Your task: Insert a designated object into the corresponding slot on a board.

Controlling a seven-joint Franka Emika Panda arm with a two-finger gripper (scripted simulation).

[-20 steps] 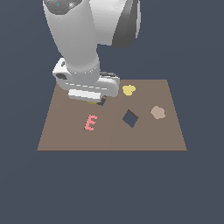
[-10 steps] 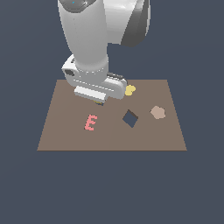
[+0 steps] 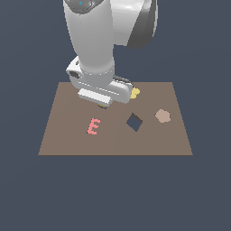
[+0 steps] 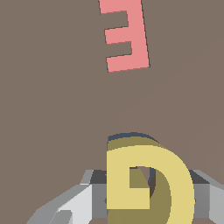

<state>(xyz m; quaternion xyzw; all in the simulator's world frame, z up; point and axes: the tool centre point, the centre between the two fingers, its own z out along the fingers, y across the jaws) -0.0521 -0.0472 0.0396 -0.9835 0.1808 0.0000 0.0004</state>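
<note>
The arm stands low over the brown board (image 3: 63, 135), its gripper (image 3: 103, 104) close above the surface near the middle of the far half. In the exterior view only a sliver of yellow shows under the gripper's body. The wrist view makes it plain: the yellow G block (image 4: 146, 181) sits between the two grey fingers (image 4: 89, 201), which press it from either side, so the gripper is clenched on the block. The G lies flat, face toward the camera, roughly as wide as tall with no clear long axis. Its straight edge and inner bar are turned toward the finger pointed at above, and its rounded back toward the other one. A thin dark blue-grey edge, the slot (image 4: 131, 135), shows just beyond the block's far rim.

The pink letter E (image 3: 93, 126) lies flat on the board, near the gripper. To the exterior view's right are a dark diamond-shaped hole (image 3: 134, 122), a tan piece (image 3: 163, 116), and a yellow piece (image 3: 135, 93) partly hidden behind the gripper.
</note>
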